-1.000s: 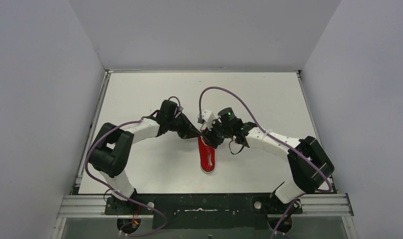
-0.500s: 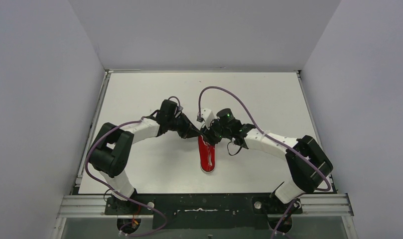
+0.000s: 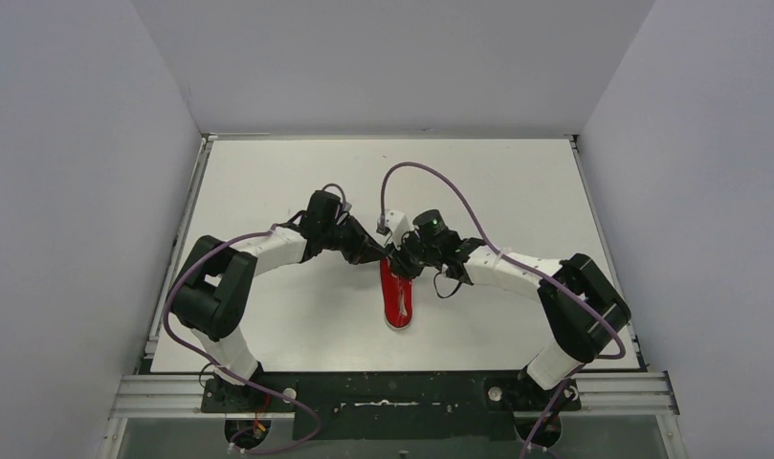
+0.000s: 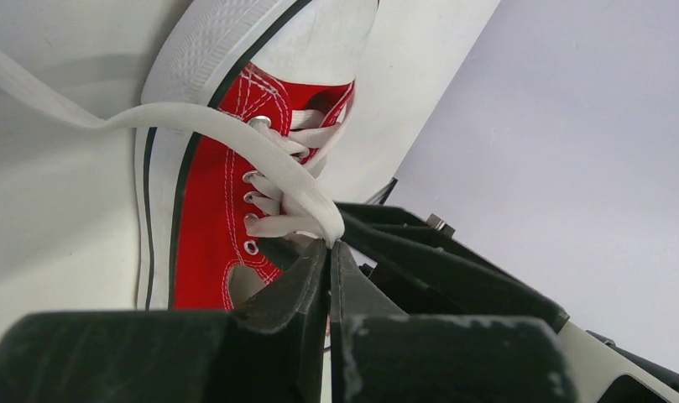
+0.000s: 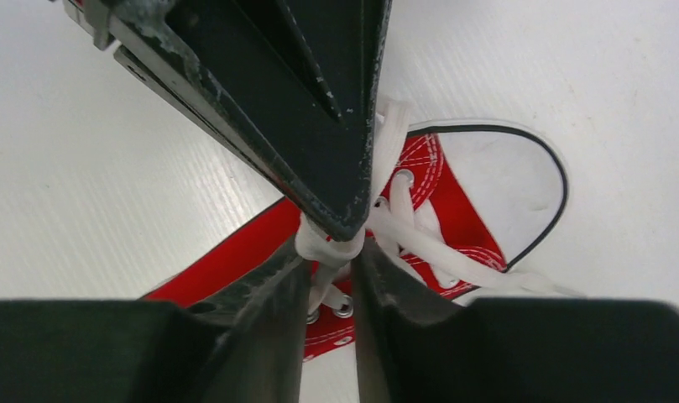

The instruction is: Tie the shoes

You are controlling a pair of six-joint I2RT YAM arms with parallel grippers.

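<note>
The sneaker's (image 4: 206, 193) heel is hidden in both wrist views.

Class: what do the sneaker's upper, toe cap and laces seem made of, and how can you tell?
The upper: matte red canvas, likely, with visible white stitching. The toe cap: smooth white rubber, probably, faintly scuffed. The laces: flat, soft woven fabric, drooping limply; fibre unclear.

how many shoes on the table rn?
1. One red canvas sneaker lies on the white table, beneath the left gripper and right gripper, the left one pinching its white laces. No second shoe visible.
</note>
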